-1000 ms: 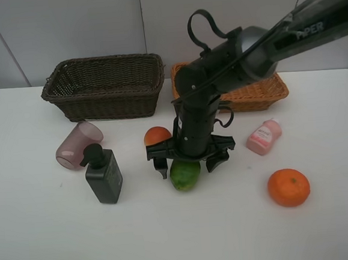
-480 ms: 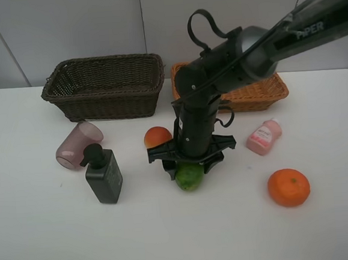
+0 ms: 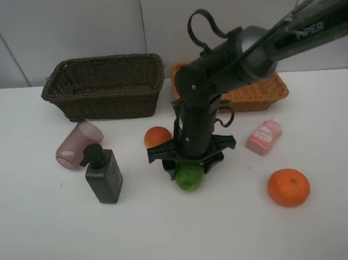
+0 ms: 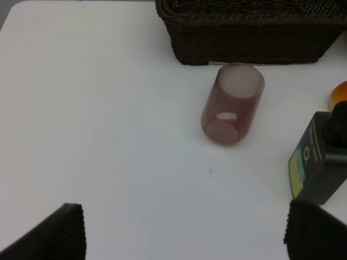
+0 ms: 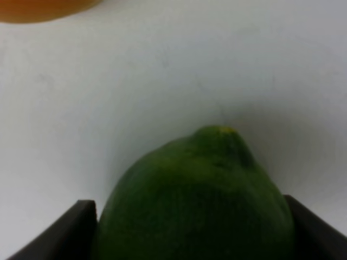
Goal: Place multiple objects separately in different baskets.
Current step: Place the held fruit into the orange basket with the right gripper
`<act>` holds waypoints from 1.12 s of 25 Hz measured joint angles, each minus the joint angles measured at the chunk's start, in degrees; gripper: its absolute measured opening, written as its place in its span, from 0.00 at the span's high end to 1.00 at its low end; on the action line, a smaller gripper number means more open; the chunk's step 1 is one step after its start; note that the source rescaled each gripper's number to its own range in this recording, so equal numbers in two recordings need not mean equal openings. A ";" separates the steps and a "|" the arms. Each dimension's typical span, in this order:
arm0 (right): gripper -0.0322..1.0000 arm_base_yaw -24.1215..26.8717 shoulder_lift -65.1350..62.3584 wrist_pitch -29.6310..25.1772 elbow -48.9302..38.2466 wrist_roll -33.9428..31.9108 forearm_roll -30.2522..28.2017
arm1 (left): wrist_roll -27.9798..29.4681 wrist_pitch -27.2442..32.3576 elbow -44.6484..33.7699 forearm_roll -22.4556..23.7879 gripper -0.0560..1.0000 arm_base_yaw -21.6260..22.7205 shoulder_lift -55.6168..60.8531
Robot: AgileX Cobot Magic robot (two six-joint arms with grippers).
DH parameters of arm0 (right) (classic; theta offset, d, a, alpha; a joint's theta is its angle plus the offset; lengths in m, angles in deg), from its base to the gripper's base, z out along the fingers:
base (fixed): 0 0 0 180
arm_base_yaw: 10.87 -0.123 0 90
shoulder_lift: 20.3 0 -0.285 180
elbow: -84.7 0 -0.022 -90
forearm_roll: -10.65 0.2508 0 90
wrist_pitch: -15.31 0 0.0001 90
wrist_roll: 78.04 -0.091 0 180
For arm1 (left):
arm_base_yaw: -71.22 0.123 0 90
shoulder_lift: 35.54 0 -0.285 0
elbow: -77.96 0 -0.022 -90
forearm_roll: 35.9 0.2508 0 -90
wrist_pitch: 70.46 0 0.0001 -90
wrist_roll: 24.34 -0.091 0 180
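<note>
The right hand [image 3: 189, 163] pinches the smooth, matte-skinned green fruit [image 3: 190, 177] between its dark fingers [image 5: 70, 233], down at the white counter [image 3: 50, 236] near its middle; the wrist view cuts off the fruit's lower half. The glossy peach [image 3: 157, 135] lies just beside it, partly hidden by the arm. The left hand [image 4: 181, 233] is spread wide, only its ribbed fingertips [image 4: 65, 233] showing, with the translucent pink cup [image 4: 232, 103] on its side ahead, before the dark woven basket [image 4: 249, 32].
</note>
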 joint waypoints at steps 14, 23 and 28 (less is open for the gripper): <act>0.64 0.00 -7.88 -5.54 4.37 6.24 -2.83 | 0.00 0.00 0.00 0.00 0.08 0.00 0.00; 0.64 4.77 -8.09 -12.81 16.33 6.44 -16.25 | 0.00 0.00 0.00 0.00 0.08 0.00 0.00; 0.64 11.63 -8.09 -12.03 18.32 6.44 -19.44 | 0.00 0.00 0.00 0.05 0.08 0.00 0.00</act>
